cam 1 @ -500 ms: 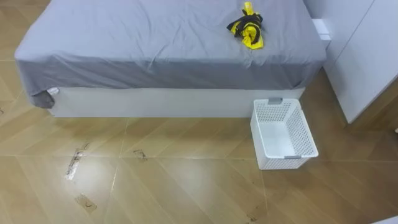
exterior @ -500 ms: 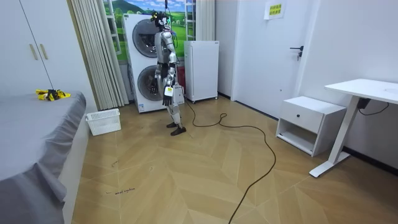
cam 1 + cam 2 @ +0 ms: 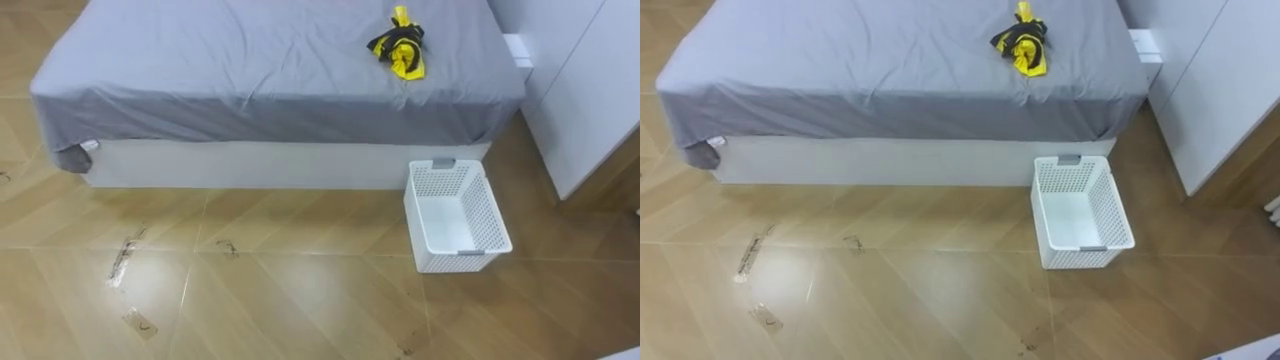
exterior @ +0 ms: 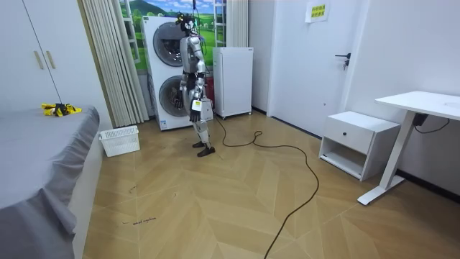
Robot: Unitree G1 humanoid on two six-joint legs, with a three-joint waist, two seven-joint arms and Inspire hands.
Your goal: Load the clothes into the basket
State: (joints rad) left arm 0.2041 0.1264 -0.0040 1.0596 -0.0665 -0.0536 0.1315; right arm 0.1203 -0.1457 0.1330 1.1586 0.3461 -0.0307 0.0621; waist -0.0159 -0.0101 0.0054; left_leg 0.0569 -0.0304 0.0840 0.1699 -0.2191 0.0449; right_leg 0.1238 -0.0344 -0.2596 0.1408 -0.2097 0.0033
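- The clothes (image 3: 398, 42), a small yellow and black bundle, lie on top of the bed (image 3: 250, 80), toward its right end and well back from the near edge.
- The basket (image 3: 489, 206) stands on the floor just beside the bed's near right corner, upright and with nothing in it. The wardrobe (image 3: 590, 90) is close on its right.
- In the room view the robot stands by the stacked washing machines (image 4: 164, 72), well apart from the bed and the basket, and faces toward them.
- Its left hand (image 4: 195, 112) hangs low beside the body. It is too small there to tell how the fingers are set, and for the right hand it cannot be told either. With the bundle lying on the bed, neither hand seems to carry it.
- The step in hand seems to be the approach, with the picking up not yet begun.
- The next move probably calls for walking across the floor to the bed's right end and stopping beside the basket without kicking it. The robot would then need to lean over the mattress, because the bundle lies far from the edge.
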